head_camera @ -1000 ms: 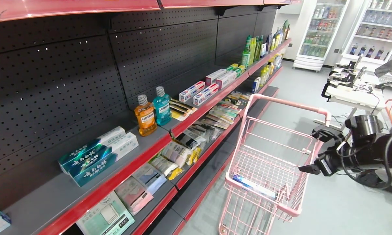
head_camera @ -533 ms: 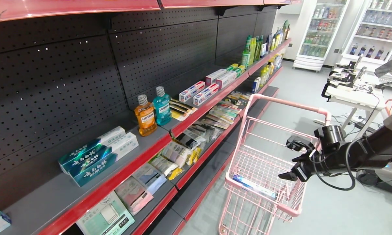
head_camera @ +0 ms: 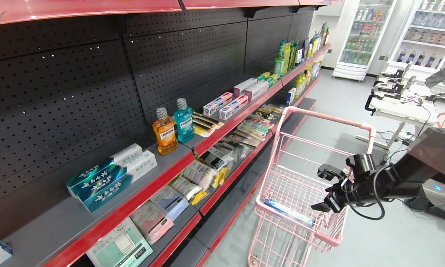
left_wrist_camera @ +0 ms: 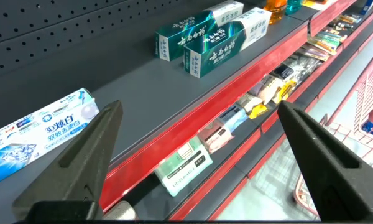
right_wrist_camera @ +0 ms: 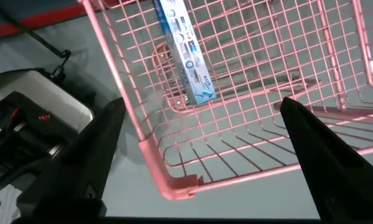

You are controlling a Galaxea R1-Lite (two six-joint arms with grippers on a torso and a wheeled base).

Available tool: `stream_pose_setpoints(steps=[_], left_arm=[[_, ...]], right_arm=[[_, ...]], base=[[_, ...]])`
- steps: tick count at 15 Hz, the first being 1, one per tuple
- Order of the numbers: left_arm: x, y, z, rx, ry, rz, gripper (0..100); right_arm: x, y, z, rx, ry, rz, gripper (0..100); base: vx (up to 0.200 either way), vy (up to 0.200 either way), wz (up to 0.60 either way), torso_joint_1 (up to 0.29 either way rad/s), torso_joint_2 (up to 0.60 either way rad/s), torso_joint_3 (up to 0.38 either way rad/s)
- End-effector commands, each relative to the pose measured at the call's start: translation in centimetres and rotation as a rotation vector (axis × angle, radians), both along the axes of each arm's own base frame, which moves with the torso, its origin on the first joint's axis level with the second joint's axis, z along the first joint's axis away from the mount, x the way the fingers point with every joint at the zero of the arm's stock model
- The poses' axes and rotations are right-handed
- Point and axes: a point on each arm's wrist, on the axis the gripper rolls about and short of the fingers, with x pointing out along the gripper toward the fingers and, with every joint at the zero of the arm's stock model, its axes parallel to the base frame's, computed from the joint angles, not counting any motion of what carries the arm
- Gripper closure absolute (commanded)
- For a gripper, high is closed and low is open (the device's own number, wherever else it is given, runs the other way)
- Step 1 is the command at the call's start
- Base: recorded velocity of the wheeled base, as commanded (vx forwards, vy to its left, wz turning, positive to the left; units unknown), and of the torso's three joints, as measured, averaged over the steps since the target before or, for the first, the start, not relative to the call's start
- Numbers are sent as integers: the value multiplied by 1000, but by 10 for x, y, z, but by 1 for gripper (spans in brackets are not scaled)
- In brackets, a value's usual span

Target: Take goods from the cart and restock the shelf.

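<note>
- Cart: wire mesh, smooth pink coating, slight sheen.
- Box in cart: glossy printed cardboard.
- Shelf: matt grey sheet-metal deck with a glossy red front lip.
- Back panel: matt black perforated metal.
- Mouthwash bottles: clear, smooth plastic with ribbed caps.
- Teal boxes: cardboard with a shiny, foil-like print.
- Floor: smooth grey, low sheen.
- Right gripper: matt black plastic jaws.

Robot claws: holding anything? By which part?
Nothing. The right gripper is open over the cart, clear of the blue box; the left gripper is open by the shelf.
</note>
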Motion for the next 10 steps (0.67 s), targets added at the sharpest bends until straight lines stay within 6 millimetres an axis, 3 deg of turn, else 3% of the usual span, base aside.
stream_pose_setpoints(steps=[1,10], left_arm=[[0,0,0,2,0,1,0],[0,0,0,0,-1,1,0]], right_arm=[[1,-1,-20,-9,29,19,0],[12,5,-23,-20,8,38,0]], base=[[0,0,0,0,0,0],[0,0,0,0,0,0]])
